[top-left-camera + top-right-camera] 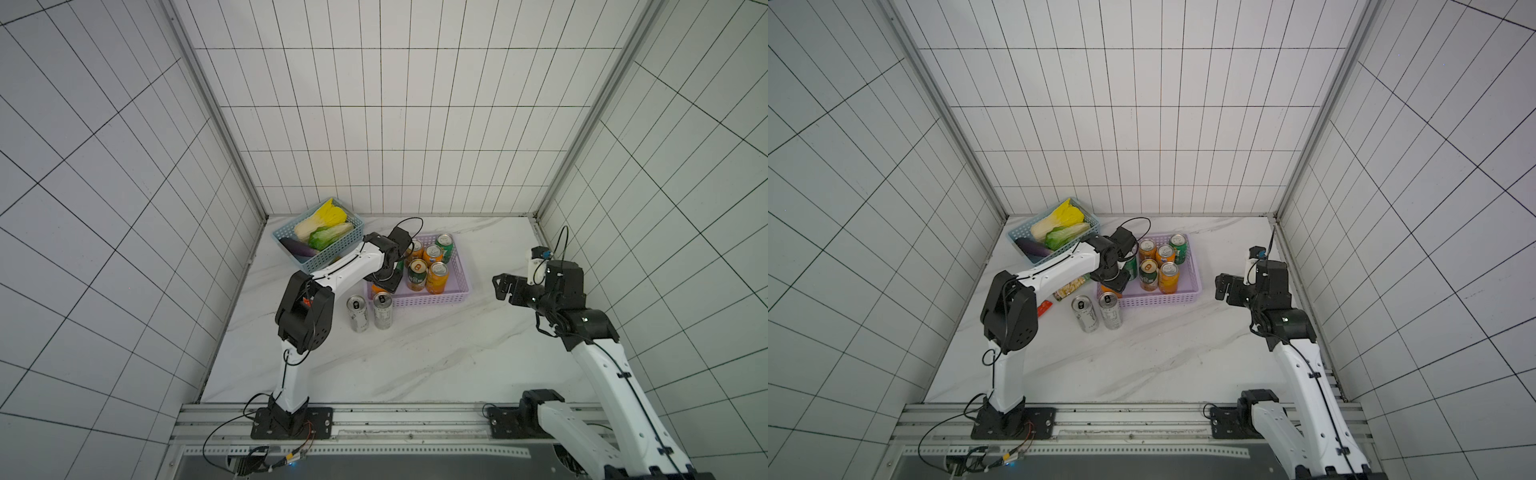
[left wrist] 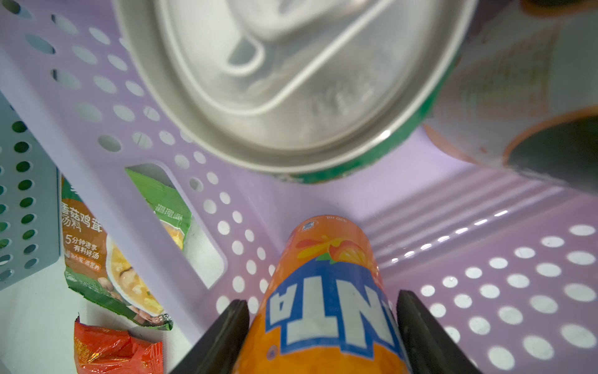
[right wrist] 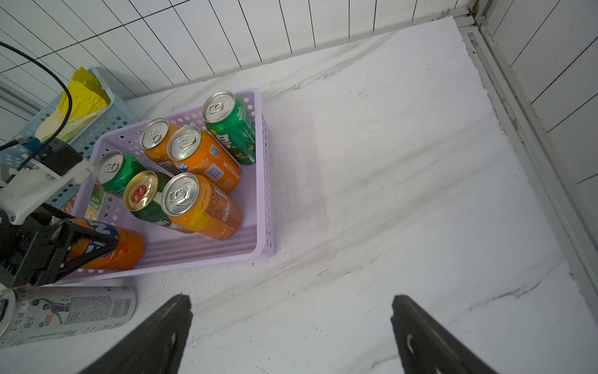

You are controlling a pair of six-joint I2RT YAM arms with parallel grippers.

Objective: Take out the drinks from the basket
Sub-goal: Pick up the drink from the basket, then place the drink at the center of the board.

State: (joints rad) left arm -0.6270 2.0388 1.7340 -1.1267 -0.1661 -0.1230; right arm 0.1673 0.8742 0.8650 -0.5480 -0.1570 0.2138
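**Left end effector on the orange can, near-left corner of the basket**

Left end effector (image 2: 323, 299) is down in the near-left corner of the lilac basket (image 1: 462, 266). Its fingers (image 2: 226, 333) press both sides of the Fanta can (image 2: 326, 291), so it is grasping the can from above. The can is upright with its long axis vertical, base end at the basket floor and top hidden under the wrist. In both top views only a sliver of orange shows below the end effector.

Six more cans stand in the basket, all tops up:
- far green can (image 3: 231, 129), by the far-right corner
- two orange cans (image 3: 204, 162), just left of it
- third orange can (image 3: 204, 207), in the near row
- green-and-gold can (image 3: 152, 210), touching the third orange can on its left
- second green can (image 3: 113, 171), just beyond the held one and half hidden by the left arm in the top views

Two silver-white cans (image 1: 357, 313) stand on the table (image 1: 415, 365), just outside the basket's near-left corner. They are side by side, axes vertical.

Right end effector (image 3: 291, 296) is released: jaws wide, nothing between them. It hovers over the table, well right of the basket.

Green soup packet (image 2: 106, 243) and red packet (image 2: 113, 349) lie flat on the table, just left of the basket. Blue basket (image 1: 332, 257) with vegetables sits at far left.
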